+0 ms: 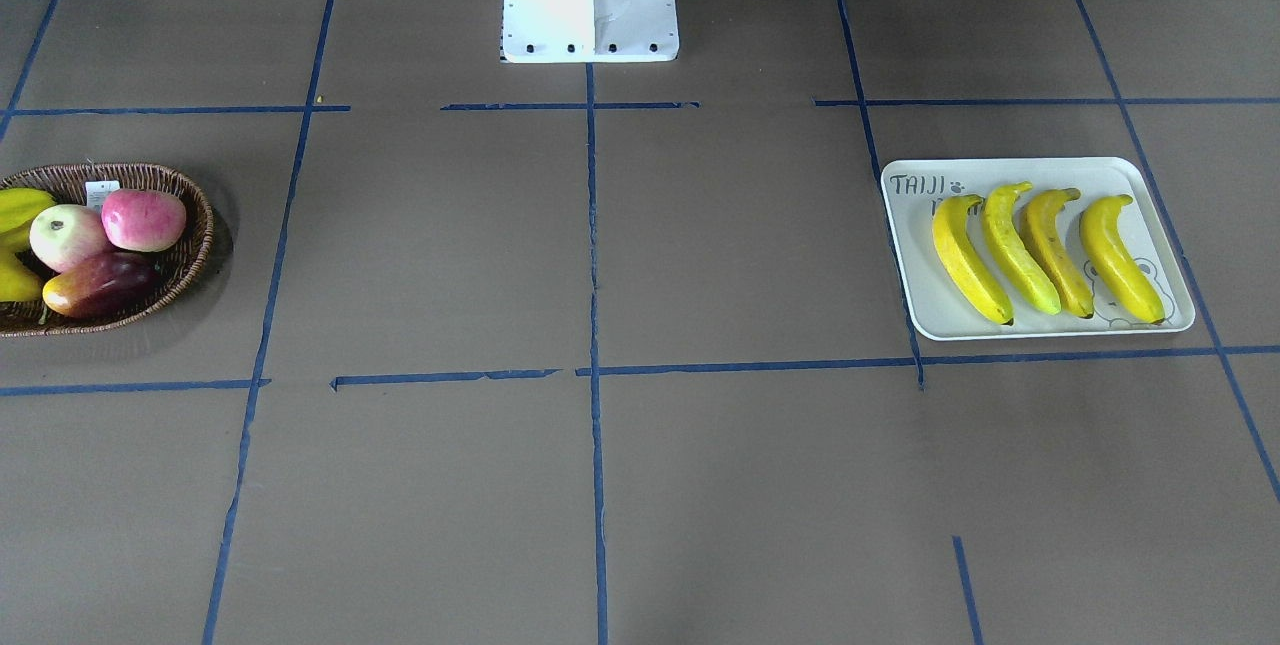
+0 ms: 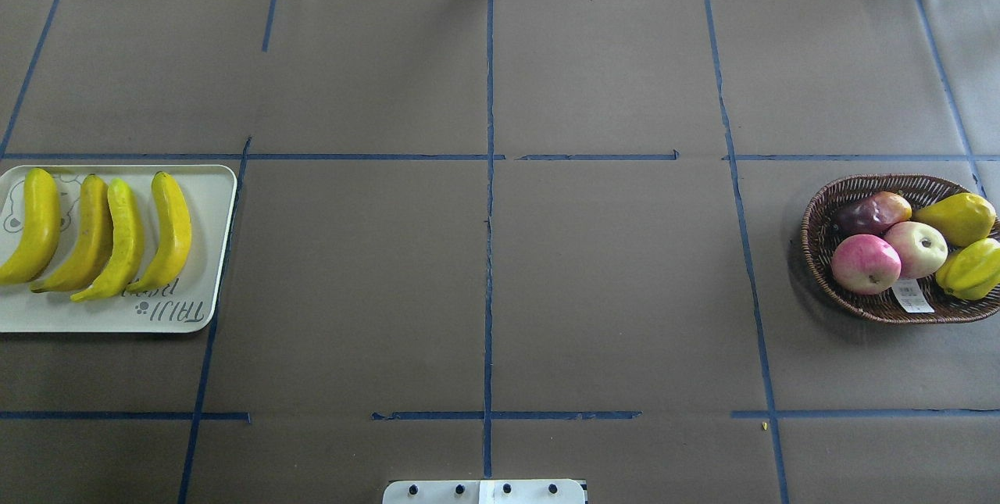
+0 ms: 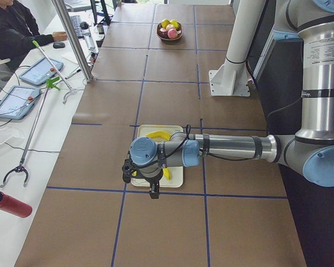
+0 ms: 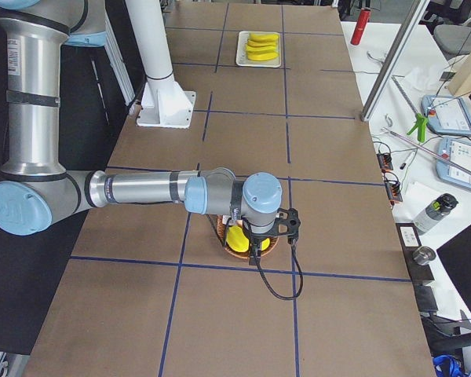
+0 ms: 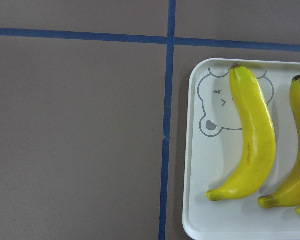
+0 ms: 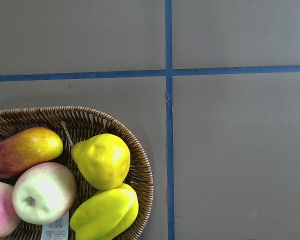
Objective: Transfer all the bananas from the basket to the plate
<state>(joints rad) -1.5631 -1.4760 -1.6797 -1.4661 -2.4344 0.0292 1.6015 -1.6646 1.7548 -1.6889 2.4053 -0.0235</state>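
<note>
Brown paper covers the surface [image 2: 609, 293], which is ruled into blocks by blue tape lines [image 2: 489, 254].

Left arm [image 3: 228, 147]: reaches out level over the surface, with its wrist above the plate. The left fingers [image 3: 154, 193] point down. They show only in the side view, and they are released. Nothing is seen in them.

Right arm [image 4: 141, 188]: the same pose at the other end, with its wrist above the basket. The right fingers [image 4: 256, 255] point down. They are released too.

Plate [image 2: 211, 199]: a white rectangular tray on the robot's left side, flat on the surface, printed "TAIJI" with a paw and a bear-face outline.

Basket [image 2: 816, 230]: dark woven wicker on the robot's right side, well apart from the plate.

Bananas: four lie on the plate side by side, roughly parallel and close together, as seen from the front.
- banana 1 [image 1: 970, 260], yellow
- banana 2 [image 1: 1018, 250], greenish yellow
- banana 3 [image 1: 1055, 250], duller orange-yellow
- banana 4 [image 1: 1120, 260], yellow, lying over the bear outline

Basket contents: pink apple [image 2: 866, 263], paler apple [image 2: 916, 248] touching it, dark red mango [image 2: 871, 212], yellow pear [image 2: 957, 219], and yellow-green star fruit [image 2: 973, 268].

White tag [image 2: 912, 295]: at the basket rim, below the paler apple.
</note>
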